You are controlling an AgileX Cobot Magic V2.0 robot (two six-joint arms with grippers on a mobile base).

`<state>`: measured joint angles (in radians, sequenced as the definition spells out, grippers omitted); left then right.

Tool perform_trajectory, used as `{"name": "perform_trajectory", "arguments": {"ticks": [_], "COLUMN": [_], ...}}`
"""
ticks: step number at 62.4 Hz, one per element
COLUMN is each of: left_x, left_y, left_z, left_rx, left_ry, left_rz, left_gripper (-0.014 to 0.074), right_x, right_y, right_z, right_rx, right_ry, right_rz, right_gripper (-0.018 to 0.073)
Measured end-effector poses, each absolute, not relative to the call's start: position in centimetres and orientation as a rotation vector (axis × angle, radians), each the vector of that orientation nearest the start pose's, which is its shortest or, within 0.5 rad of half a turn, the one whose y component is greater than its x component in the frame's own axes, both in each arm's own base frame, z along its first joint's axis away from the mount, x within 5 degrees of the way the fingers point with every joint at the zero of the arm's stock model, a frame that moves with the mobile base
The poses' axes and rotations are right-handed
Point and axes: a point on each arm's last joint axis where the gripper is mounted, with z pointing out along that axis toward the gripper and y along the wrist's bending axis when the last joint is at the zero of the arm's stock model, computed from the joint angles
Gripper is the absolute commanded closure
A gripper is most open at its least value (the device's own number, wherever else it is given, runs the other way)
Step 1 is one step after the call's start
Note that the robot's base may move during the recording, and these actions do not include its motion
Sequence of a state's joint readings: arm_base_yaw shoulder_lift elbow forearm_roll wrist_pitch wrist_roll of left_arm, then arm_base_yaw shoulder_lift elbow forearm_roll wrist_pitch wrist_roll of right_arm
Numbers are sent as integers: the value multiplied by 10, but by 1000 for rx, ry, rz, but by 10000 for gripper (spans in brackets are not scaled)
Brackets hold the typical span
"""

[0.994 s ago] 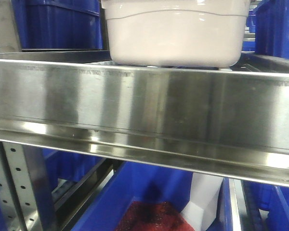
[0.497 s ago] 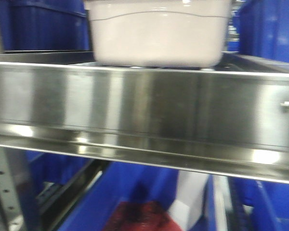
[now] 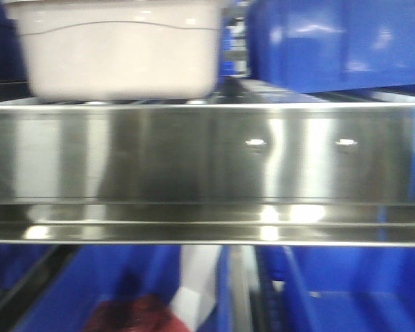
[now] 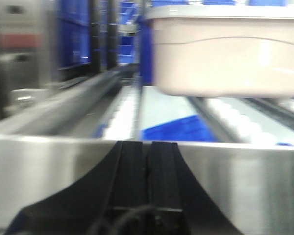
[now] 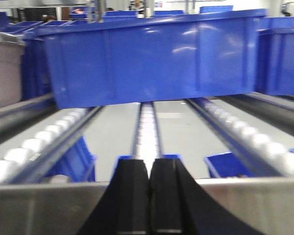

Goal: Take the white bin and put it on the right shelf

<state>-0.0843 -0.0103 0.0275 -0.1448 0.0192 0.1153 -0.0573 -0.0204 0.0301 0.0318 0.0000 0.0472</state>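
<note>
Here, the large translucent whitish-pink plastic bin (image 3: 117,52) sits on the shiny stainless steel rack shelf (image 3: 159,166), behind its broad reflective front rail and toward the rail's left end — two rivets (image 3: 256,143) show further right on that rail. A big blue plastic bin (image 3: 339,45) stands beside the white one, to its right. Both grippers hover just before the rail, touching nothing: the left gripper (image 4: 148,161) and the right gripper (image 5: 149,178) each have their black fingers pressed together.

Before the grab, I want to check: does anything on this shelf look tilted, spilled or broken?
Nothing stands out. The white bin sits level on the shelf beside a blue bin; no visible spill or damage, though the pictures are blurred.
</note>
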Motion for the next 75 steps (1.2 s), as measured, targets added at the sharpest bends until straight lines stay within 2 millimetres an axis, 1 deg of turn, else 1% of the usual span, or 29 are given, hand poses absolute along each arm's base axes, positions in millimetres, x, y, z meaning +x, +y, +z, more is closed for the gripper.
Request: {"name": "perform_trajectory", "arguments": {"ticks": [75], "left_x": [56], "left_y": [-5], "left_z": [203], "left_rx": [44], "left_ry": [1520], "left_rz": [-93], "left_gripper": [715], "right_x": [56], "right_y": [-3], "right_z": [204], "right_rx": [102], "right_ry": [1490], "right_rz": [18], "right_gripper": [490]}}
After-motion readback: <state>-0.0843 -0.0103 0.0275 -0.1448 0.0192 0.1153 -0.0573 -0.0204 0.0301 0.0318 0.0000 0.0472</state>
